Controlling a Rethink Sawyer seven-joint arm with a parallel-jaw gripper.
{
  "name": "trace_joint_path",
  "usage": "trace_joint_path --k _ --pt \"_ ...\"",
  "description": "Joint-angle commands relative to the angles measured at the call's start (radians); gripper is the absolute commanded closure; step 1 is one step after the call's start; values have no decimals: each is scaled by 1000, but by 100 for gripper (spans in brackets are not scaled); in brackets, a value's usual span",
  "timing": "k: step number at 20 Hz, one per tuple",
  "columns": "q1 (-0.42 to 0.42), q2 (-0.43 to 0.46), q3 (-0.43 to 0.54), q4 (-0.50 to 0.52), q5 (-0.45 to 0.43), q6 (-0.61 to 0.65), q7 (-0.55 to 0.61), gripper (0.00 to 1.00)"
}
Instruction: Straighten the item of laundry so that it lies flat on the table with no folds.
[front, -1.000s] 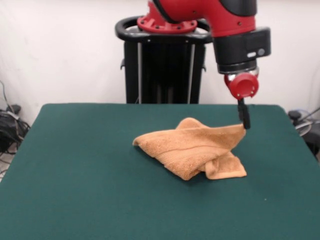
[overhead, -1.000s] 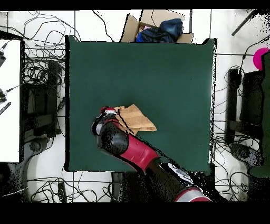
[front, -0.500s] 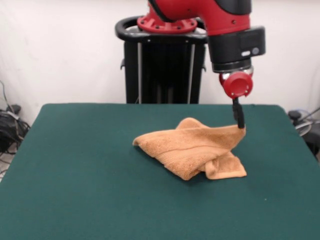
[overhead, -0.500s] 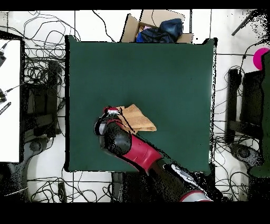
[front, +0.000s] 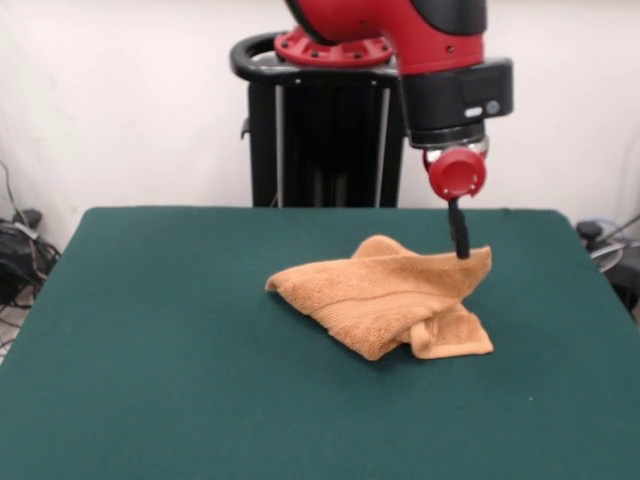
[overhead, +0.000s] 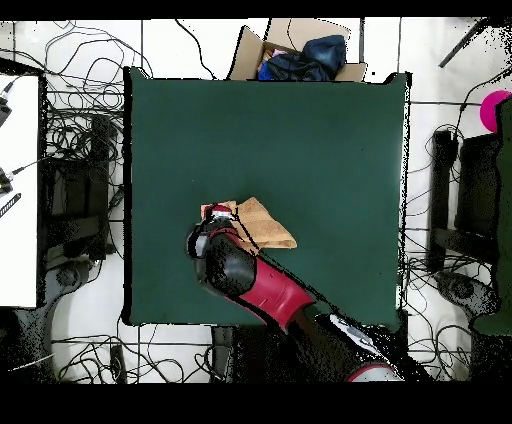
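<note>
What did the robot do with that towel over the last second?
The gripper slid sideways along the raised corner of the crumpled orange-tan terry towel, leftward in the front view, toward the towel's middle. The towel kept its folded shape and place on the dark green felt table. The jaws are open and do not hold it.

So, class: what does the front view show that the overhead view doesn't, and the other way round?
Front only: the towel is heaped in folds, and the end effector reaches down to its raised corner. Overhead only: a cardboard box beyond the table; the arm hides part of the towel. Both: one crumpled towel on the green table.
</note>
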Motion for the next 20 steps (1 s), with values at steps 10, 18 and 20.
trace_joint_path --k 10,18,20 --pt "65 27 -19 -37 16 -12 184 0" --pt "29 53 18 -45 -22 -35 190 0" --pt "27 64 12 -51 -30 -44 185 0"
